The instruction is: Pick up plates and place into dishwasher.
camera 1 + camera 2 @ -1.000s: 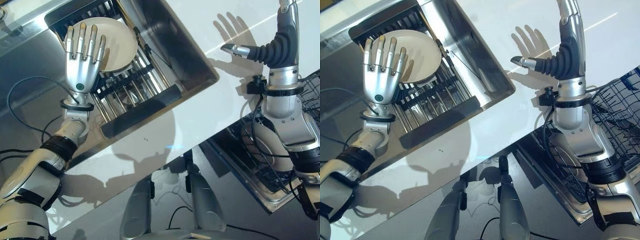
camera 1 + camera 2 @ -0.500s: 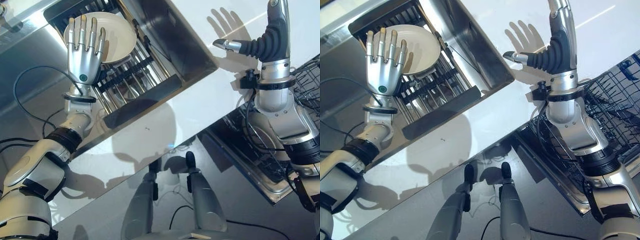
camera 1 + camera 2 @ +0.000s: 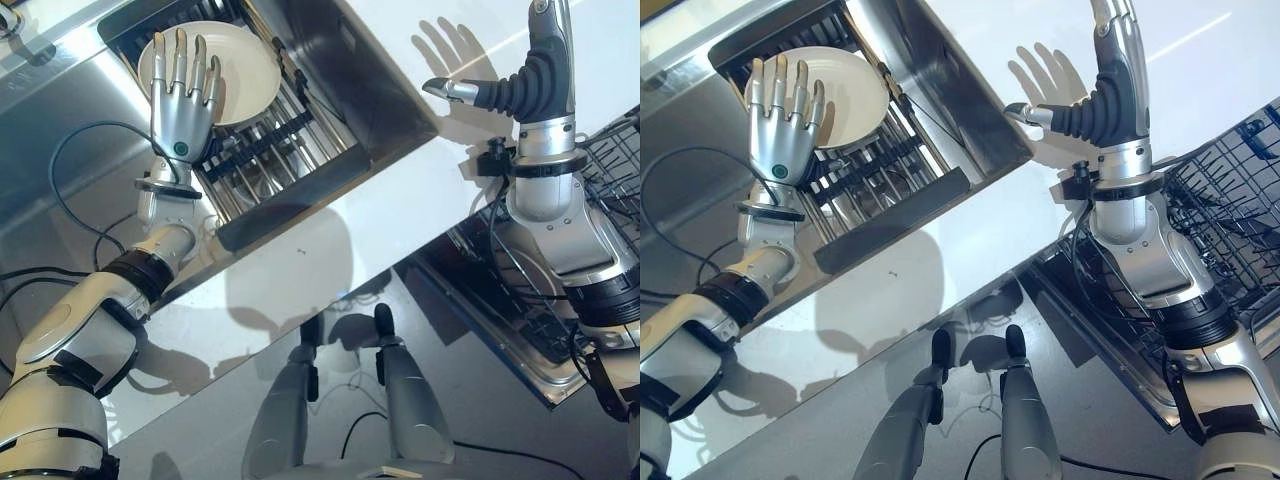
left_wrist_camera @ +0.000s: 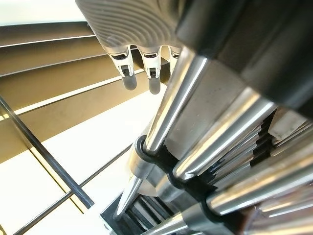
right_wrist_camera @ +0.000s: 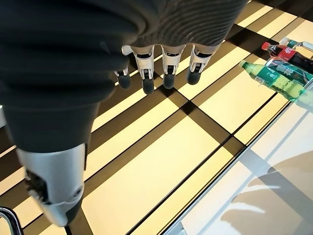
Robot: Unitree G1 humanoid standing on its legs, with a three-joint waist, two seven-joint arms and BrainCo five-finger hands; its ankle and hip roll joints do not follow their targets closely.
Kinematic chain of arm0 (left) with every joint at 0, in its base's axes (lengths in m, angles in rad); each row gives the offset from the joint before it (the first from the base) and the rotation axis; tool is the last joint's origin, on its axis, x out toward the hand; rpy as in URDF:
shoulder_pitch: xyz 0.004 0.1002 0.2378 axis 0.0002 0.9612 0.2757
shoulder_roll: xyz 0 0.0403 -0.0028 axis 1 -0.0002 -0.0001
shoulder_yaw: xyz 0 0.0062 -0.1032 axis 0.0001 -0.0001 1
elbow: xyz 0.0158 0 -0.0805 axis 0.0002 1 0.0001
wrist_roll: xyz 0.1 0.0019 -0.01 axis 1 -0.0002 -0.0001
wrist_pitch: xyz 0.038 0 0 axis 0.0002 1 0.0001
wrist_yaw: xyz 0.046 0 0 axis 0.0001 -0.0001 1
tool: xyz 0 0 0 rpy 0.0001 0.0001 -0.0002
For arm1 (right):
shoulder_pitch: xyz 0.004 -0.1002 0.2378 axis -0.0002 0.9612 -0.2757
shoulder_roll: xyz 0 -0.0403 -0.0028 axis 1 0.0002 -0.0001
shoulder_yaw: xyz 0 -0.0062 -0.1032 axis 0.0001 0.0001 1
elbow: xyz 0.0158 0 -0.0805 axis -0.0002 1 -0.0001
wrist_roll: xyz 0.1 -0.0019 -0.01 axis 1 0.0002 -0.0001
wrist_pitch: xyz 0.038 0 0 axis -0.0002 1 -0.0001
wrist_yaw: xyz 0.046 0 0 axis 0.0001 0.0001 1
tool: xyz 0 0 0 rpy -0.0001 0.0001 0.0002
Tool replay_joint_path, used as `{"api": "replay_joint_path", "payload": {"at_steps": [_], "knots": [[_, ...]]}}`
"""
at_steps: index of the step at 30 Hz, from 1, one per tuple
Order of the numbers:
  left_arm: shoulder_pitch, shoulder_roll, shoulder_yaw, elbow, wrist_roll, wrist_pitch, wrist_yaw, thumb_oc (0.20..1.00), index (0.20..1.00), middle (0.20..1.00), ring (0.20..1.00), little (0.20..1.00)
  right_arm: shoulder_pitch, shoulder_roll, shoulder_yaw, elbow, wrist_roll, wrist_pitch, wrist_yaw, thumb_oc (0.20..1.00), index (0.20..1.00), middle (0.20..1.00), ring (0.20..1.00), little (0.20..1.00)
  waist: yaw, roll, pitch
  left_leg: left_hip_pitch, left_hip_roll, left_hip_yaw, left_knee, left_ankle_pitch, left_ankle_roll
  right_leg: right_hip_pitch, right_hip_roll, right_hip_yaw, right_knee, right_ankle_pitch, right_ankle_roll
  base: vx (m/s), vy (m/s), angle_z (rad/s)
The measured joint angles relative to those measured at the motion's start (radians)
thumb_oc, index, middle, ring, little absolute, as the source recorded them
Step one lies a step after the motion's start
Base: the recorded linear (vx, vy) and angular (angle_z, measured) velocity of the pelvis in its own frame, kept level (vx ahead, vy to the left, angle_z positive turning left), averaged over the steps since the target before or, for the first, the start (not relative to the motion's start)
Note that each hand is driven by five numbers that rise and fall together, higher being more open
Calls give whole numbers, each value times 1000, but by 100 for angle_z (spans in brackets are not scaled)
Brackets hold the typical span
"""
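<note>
While the left hand (image 3: pixel 182 105) hovers over the sink, the left eye view shows its fingers (image 3: pixel 181 62) straight and a little spread, holding nothing, in front of the near edge of a cream plate (image 3: pixel 245 75). The plate lies nearly flat on the metal rack (image 3: pixel 262 150) inside the sink (image 3: pixel 385 115), face up. It is round, so it has no long axis; it only leans slightly on the bars.

From the right eye view, the right hand (image 3: pixel 1038 115) is raised above the white tabletop (image 3: pixel 970 240), well apart from the plate, fingers extended and empty. The dishwasher basket (image 3: pixel 1225 215) stands at the robot's right side.

Seen from the left wrist view, the fingertips (image 4: pixel 129 81) hang straight past the rack bars, gripping nothing.

In the right wrist view the fingers (image 5: pixel 166 73) are also straight, and some bottles (image 5: pixel 281 73) lie further away.

I judge the plate to be stiff, smooth, quite slippery and breakable. It is probably best taken at the rim, thumb on one face and fingers on the other, and lifted carefully clear of the bars.
</note>
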Motion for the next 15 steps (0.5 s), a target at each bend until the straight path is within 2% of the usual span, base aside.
{"api": "replay_joint_path", "payload": {"at_steps": [3,9,13,14,15], "knots": [[-3,0,-5,0,3,9,-14,1000,1000,1000,1000,1000,0,4,0,0,0,0,1,1000,1000,1000,1000,1000,-1,0,0,1,-3,1,0,0,1,1,-4,1,0,0,2,0,0,0],[-16,-6,-40,-7,137,89,-170,1000,1000,1000,1000,1000,0,7,1,2,0,0,4,1000,1000,1000,1000,1000,-4,0,0,3,-10,2,-1,4,5,2,-11,1,1,1,8,0,0,0],[-16,-12,-47,-15,177,110,-245,1000,1000,1000,1000,1000,-1,12,7,6,0,0,7,1000,1000,1000,1000,1000,-11,0,0,9,-16,3,-1,6,8,8,-15,4,2,-1,12,0,0,0],[-15,-13,-49,-18,209,115,-286,903,903,903,903,903,-1,12,8,7,0,0,8,1000,1000,1000,1000,1000,-11,0,0,12,-16,3,-2,6,8,10,-16,4,1,-1,13,0,0,0],[-16,-14,-52,-21,248,119,-342,733,733,733,733,733,-1,12,8,6,0,0,9,1000,1000,1000,1000,1000,-10,0,0,15,-17,2,-4,6,9,12,-16,4,1,-1,13,0,0,0]]}}
